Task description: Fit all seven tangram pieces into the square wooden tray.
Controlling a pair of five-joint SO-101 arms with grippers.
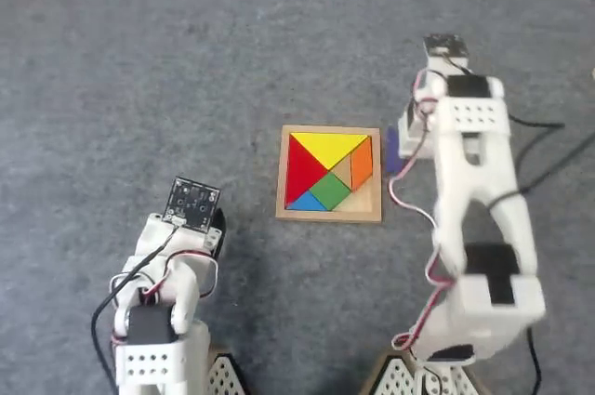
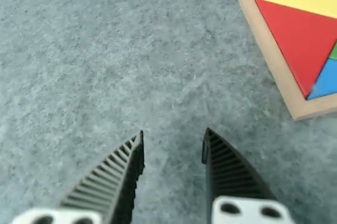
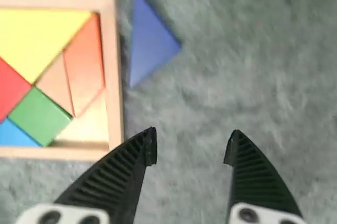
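Note:
The square wooden tray (image 1: 376, 215) lies mid-table holding yellow (image 1: 327, 147), red (image 1: 302, 172), green (image 1: 329, 190), light blue (image 1: 307, 201), orange (image 1: 362, 161) and tan (image 1: 342, 172) pieces. One corner gap (image 3: 92, 124) shows bare wood. A darker blue triangle (image 3: 150, 39) lies flat on the carpet just outside the tray's right rim (image 1: 392, 149). My right gripper (image 3: 192, 142) hangs open and holds nothing, a little short of that triangle. My left gripper (image 2: 174, 139) is open over bare carpet, apart from the tray's corner (image 2: 295, 110).
Grey carpet covers the whole table. The left arm (image 1: 158, 321) stands at the front left, well clear of the tray. The right arm (image 1: 474, 181) stretches along the tray's right side, with cables trailing off it.

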